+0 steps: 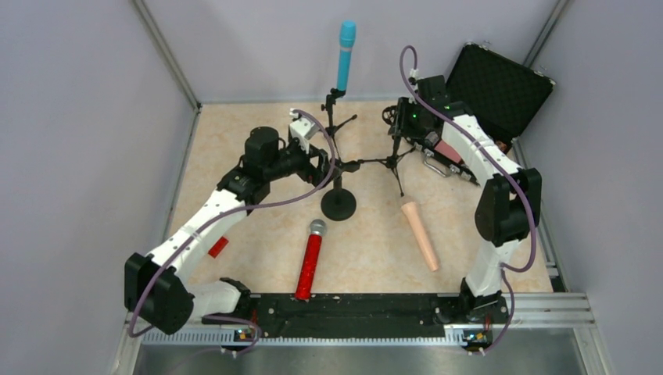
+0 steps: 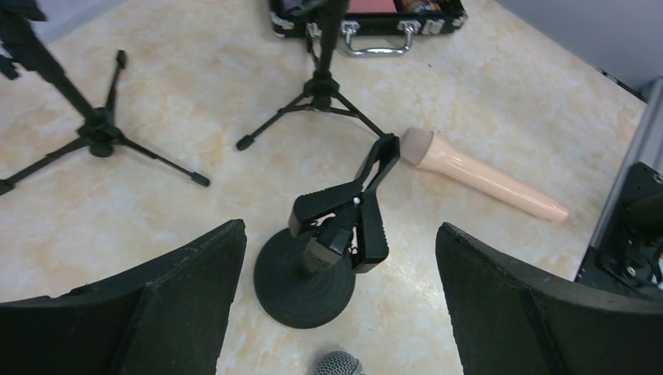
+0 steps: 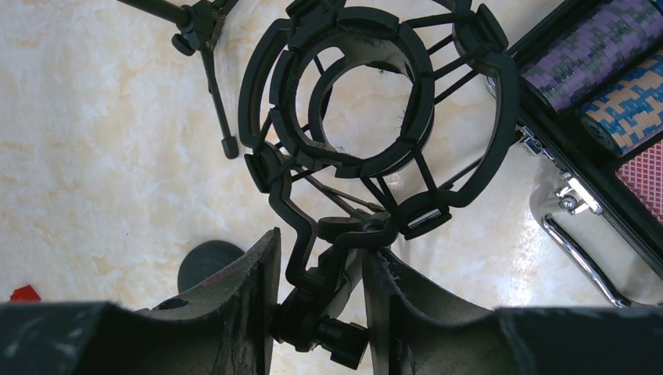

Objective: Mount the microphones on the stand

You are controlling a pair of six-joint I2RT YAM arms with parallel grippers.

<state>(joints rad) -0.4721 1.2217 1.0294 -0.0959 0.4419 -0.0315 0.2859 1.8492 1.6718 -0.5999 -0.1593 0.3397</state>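
Now the right end effector [image 3: 320,301] pinches the shock-mount stand [image 3: 422,101] at its stem, while the left end effector [image 2: 340,305] hangs spread wide.

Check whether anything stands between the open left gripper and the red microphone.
Nothing visible does. The red microphone lies uncovered on the table. The clip stand sits close beside its head, below the open left gripper, crowding but not covering it.
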